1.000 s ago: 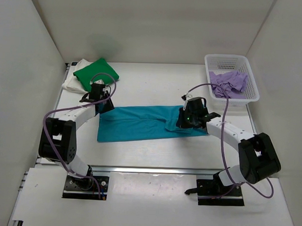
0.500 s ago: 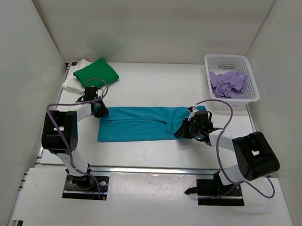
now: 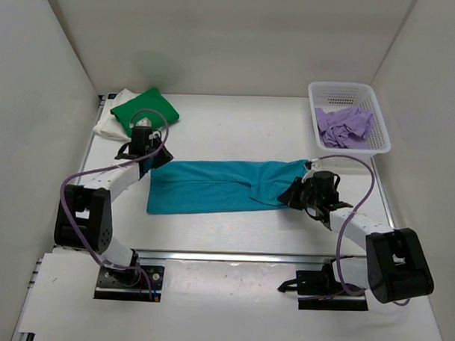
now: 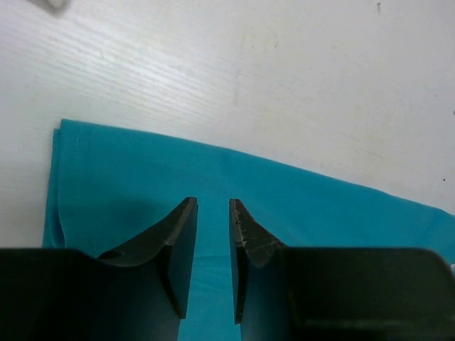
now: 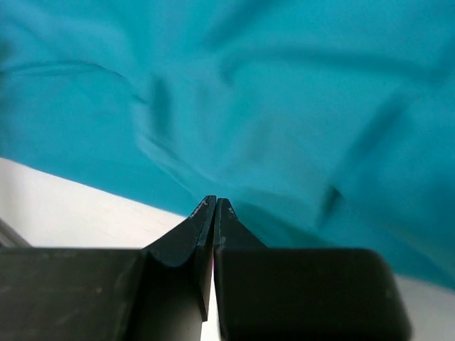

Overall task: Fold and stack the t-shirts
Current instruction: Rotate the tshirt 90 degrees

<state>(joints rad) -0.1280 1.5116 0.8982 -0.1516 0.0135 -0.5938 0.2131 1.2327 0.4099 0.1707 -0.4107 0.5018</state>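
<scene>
A teal t-shirt lies folded into a long strip across the middle of the table. My left gripper hovers over its far left corner. In the left wrist view its jaws stand a little apart, with flat teal cloth below and nothing between them. My right gripper is low at the strip's rumpled right end. Its jaws are shut, tips at the edge of the teal cloth; no cloth shows between them. A folded green t-shirt rests on a cream-white one at the far left.
A white mesh basket stands at the far right and holds a crumpled lilac t-shirt. White walls close the table in on the left, back and right. Purple cables loop above both arms.
My right gripper has moved right and towards the near edge, from above the shirt to its right end, which is now more rumpled. The left gripper shifted slightly and its jaws narrowed a little.
</scene>
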